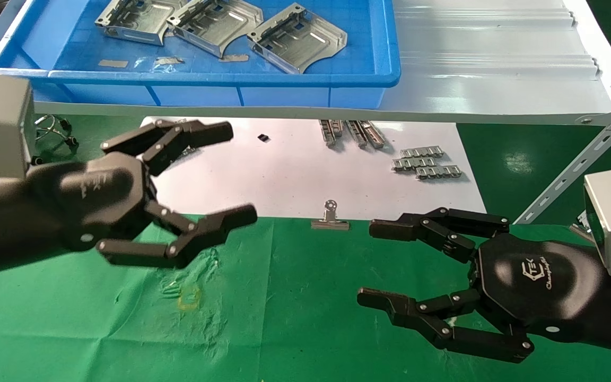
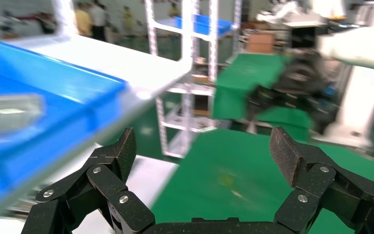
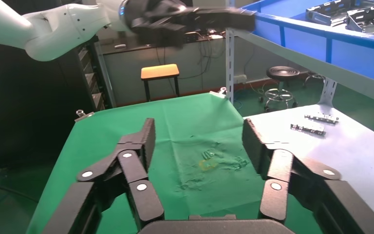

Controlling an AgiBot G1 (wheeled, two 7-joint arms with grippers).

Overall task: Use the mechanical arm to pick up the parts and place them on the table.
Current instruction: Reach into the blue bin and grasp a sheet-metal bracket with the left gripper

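I count three stamped metal parts in the blue bin (image 1: 189, 79) on the shelf: one at the left (image 1: 133, 18), one in the middle (image 1: 214, 24) and one at the right (image 1: 297, 40). On the white paper sheet (image 1: 284, 175) I see three groups of small toothed strips, one at the left end, one near the shelf (image 1: 352, 132) and one further right (image 1: 426, 163); how many strips are in each I cannot tell. One binder clip (image 1: 330, 217) sits at the paper's edge, and one small black piece (image 1: 263, 138) lies on the paper. I have two grippers, my left (image 1: 228, 175) and my right (image 1: 374, 262).

Place: factory workshop | signs: white metal shelving (image 2: 190, 73) | blue parts bin (image 1: 189, 79) with stamped metal plates (image 1: 297, 37) | workers (image 2: 90, 19) stood behind
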